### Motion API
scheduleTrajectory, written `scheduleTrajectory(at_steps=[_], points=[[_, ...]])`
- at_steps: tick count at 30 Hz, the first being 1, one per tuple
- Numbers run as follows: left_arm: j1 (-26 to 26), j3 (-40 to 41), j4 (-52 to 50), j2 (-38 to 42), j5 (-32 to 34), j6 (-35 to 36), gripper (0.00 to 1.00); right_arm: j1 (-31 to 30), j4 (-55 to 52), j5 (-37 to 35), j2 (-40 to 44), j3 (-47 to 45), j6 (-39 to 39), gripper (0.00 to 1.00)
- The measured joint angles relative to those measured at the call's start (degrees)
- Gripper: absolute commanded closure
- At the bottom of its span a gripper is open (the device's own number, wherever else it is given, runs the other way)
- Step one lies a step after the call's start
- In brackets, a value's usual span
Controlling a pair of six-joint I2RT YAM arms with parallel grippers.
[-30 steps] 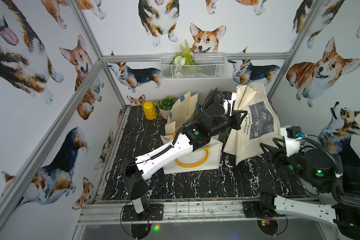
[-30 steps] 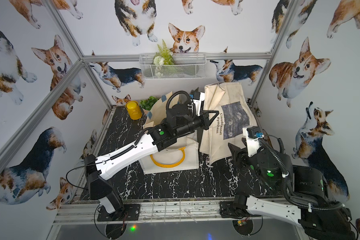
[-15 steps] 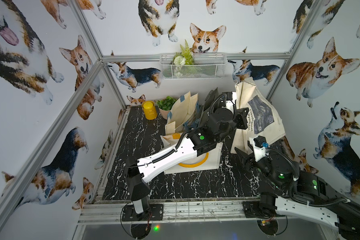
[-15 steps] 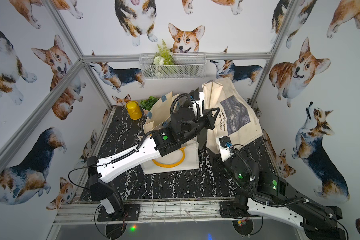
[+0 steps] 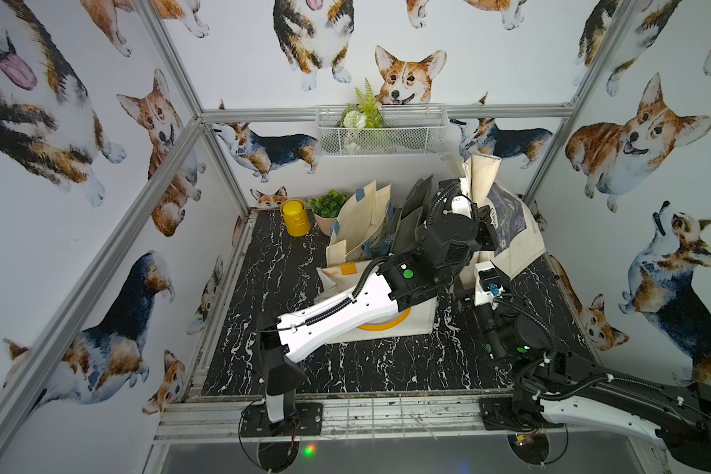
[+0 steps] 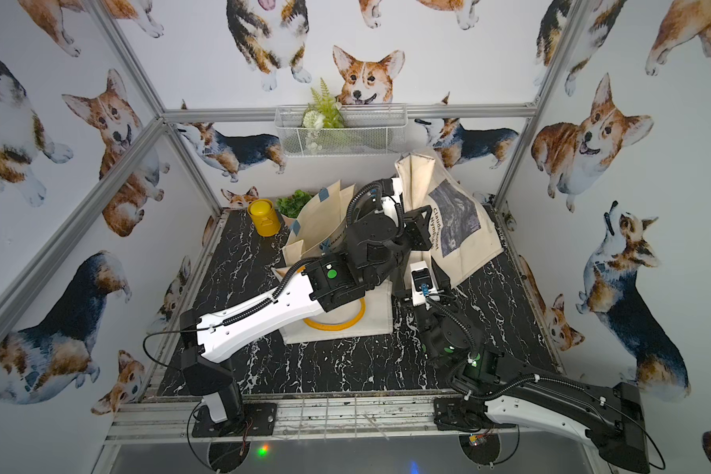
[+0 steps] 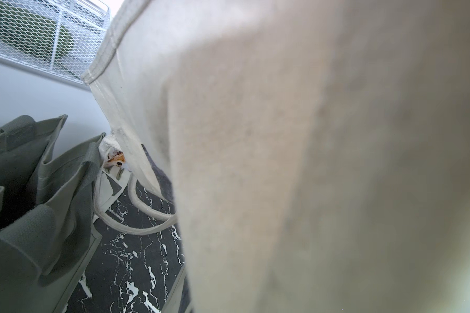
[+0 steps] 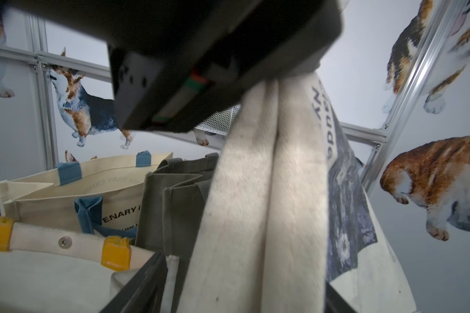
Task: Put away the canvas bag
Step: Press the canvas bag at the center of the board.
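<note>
Cream cloth hangs from our left fingers [image 8: 288, 73]: the canvas bag [image 6: 452, 213], its gathered folds clamped tight. Our right fingers [image 8: 244, 295] stand apart below them with the cloth dropping between, gripping nothing yet. We judge the right pair should close on the lower folds before any lowering, staying clear of the grey bags [image 8: 179, 189] beside them. Only the left wrist view shows the handles [image 7: 147, 225] trailing onto the desk [image 7: 125, 271]; both top views hide that.
</note>
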State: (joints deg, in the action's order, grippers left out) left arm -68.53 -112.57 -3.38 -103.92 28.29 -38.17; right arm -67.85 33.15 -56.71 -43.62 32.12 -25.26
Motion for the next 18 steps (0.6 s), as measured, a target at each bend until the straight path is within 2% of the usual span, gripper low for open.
scheduleTrajectory(at_steps=[4,8,10,13,18], points=[[-0.4,-0.7,-0.5,-0.3,1.4,-0.2,1.00,0.0,16.0,-3.3,-5.9,-1.2,-8.9,0.32],[-0.5,-0.5,-0.9,-0.1,2.1,-0.4,1.00,0.0,32.4,-7.1,-11.5,-2.1,-18.9,0.60],[-0.5,-0.1,-1.2,0.2,2.3,-0.5,1.00,0.0,35.6,-8.0,-11.8,-2.8,-21.7,0.71],[-0.7,0.7,-1.2,0.8,2.2,-0.6,1.00,0.0,35.3,-7.9,-9.5,-3.7,-22.4,0.90],[-0.9,1.7,-0.6,1.4,1.6,-0.4,1.00,-0.2,19.2,-6.5,-0.1,-3.4,-14.9,1.00]])
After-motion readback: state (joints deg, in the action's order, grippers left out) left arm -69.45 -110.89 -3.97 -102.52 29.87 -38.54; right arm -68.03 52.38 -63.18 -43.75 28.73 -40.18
